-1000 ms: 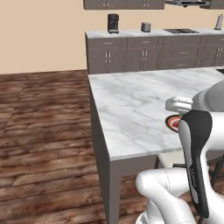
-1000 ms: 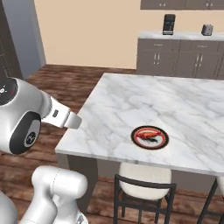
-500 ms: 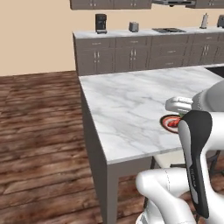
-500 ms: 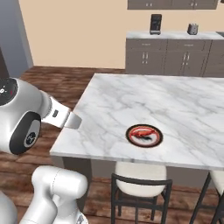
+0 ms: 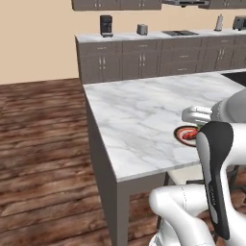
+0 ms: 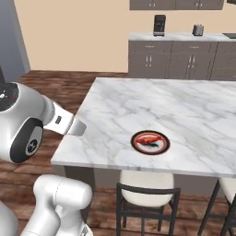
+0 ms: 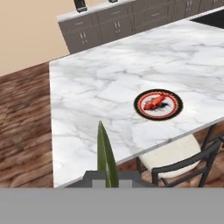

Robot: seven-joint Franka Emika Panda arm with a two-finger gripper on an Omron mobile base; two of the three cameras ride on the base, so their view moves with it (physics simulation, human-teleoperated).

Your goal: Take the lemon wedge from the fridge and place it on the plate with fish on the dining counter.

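No legible text, label, brand, number or sign appears on any surface. The coffee machine [image 6: 159, 24] and the toaster [image 6: 198, 30] on the wall counter [image 6: 184, 37] carry no readable marking. The cabinet fronts [image 5: 144, 65] are plain. The plate [image 7: 158, 104] on the dining counter [image 6: 138, 110] bears a red fish, no lettering. The small red and dark marks on the robot's shoulder housing [image 6: 9, 94] are too small to read.

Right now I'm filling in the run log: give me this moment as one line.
phase: carry to dining counter | gripper: shut on lemon wedge | plate with fish: on counter near edge | wedge not yet placed
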